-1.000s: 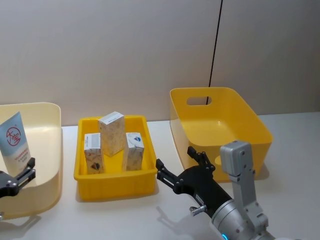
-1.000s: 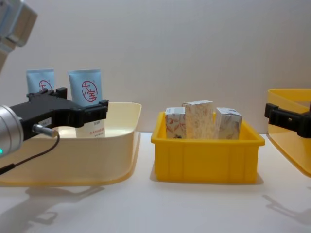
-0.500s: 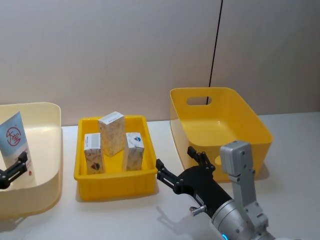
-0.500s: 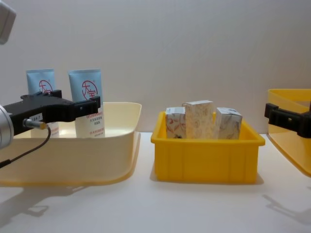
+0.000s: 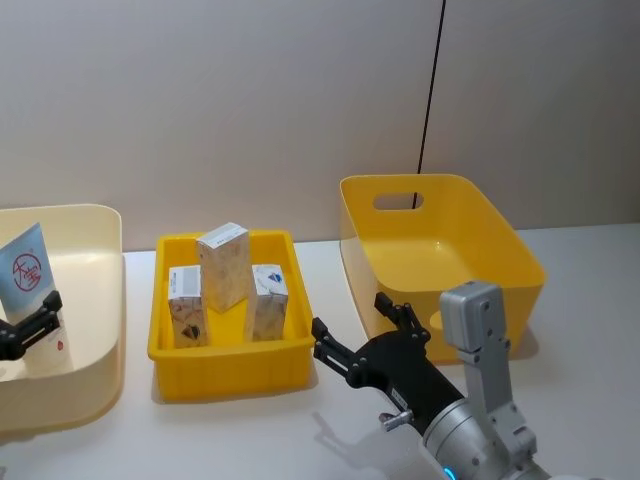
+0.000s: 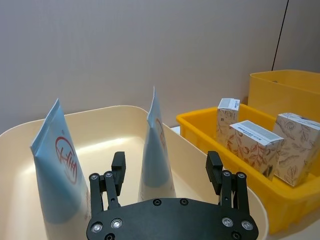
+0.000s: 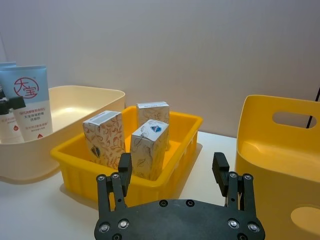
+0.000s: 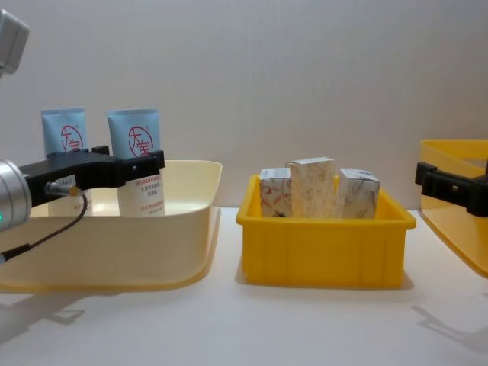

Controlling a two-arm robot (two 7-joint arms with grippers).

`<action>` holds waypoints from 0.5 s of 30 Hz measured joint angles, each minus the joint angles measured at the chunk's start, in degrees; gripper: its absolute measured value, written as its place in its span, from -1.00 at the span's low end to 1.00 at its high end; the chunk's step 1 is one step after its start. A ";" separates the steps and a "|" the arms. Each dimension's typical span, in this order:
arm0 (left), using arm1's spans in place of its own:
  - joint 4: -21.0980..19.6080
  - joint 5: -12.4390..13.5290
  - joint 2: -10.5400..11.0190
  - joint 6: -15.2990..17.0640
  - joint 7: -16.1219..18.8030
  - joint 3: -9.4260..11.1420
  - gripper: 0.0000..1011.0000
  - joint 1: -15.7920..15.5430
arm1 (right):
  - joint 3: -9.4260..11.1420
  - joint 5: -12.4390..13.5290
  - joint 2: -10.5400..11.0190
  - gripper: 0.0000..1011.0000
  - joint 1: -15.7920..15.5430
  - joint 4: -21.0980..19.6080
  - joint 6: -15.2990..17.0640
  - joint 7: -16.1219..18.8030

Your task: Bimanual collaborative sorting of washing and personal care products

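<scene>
Two light-blue tubes with red logos (image 8: 136,145) (image 8: 65,136) stand upright in the cream bin (image 8: 175,229) at the left. My left gripper (image 6: 166,164) is open inside that bin, its fingers either side of the nearer tube (image 6: 156,150) without clamping it; it also appears as the left gripper (image 8: 130,162) and left gripper (image 5: 25,328). Three patterned cartons (image 5: 222,265) (image 5: 186,306) (image 5: 267,300) stand in the small yellow tray (image 5: 225,365). My right gripper (image 7: 172,165) hovers open in front of that tray, holding nothing, also seen as the right gripper (image 5: 350,315).
A large yellow handled bin (image 5: 450,250) stands at the right, beside my right arm. The white tabletop (image 8: 305,328) runs in front of all three containers. A plain wall closes the back.
My left gripper has moved forward into the cream bin, closer to the tubes, staying open. The right arm, cartons and bins have not moved.
</scene>
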 joint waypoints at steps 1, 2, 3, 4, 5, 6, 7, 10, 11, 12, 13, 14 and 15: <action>0.39 -0.02 -0.18 -0.05 -0.18 0.03 0.98 -0.41 | 0.00 0.00 0.00 0.98 0.00 0.00 0.00 0.00; 0.89 -0.03 -0.31 -0.09 -0.35 0.07 0.98 -0.66 | 0.00 0.00 0.00 0.98 0.00 0.00 0.00 0.00; 1.82 -0.03 -0.63 -0.20 -0.64 0.14 0.98 -1.33 | 0.00 0.00 0.00 0.98 0.00 0.00 0.00 0.00; 2.18 -0.04 -0.77 -0.25 -0.77 0.16 0.98 -1.62 | 0.00 0.00 0.00 0.98 0.00 0.00 0.00 0.00; 3.05 -0.04 -1.09 -0.35 -0.99 0.20 0.98 -2.26 | 0.00 0.00 0.00 0.98 0.00 0.00 0.00 0.00; 3.45 -0.04 -1.24 -0.43 -1.15 0.22 0.98 -2.54 | 0.00 0.00 0.00 0.98 0.00 0.00 0.00 0.00; 4.33 -0.04 -1.60 -0.53 -1.36 0.27 0.98 -3.18 | 0.00 0.00 0.00 0.98 0.00 0.00 0.00 0.00; 5.25 -0.04 -1.98 -0.67 -1.67 0.30 0.98 -3.88 | 0.00 0.00 0.00 0.98 0.00 0.00 0.00 0.00; 5.86 -0.04 -2.25 -0.73 -1.84 0.33 0.97 -4.32 | 0.00 0.00 0.00 0.98 0.00 0.00 0.00 0.00; 6.12 -0.04 -2.34 -0.76 -1.92 0.33 0.95 -4.51 | 0.00 0.00 0.00 0.98 0.00 0.00 0.00 0.00; 6.38 -0.04 -2.44 -0.79 -2.00 0.34 0.92 -4.71 | 0.00 0.00 0.00 0.98 0.00 0.00 0.00 0.00; 6.83 -0.04 -2.64 -0.88 -2.13 0.36 0.90 -5.07 | 0.00 0.00 0.00 0.98 0.00 0.00 0.00 0.00; 7.03 -0.03 -2.72 -0.92 -2.20 0.36 0.83 -5.23 | 0.00 0.00 0.00 0.98 0.00 0.00 0.00 0.00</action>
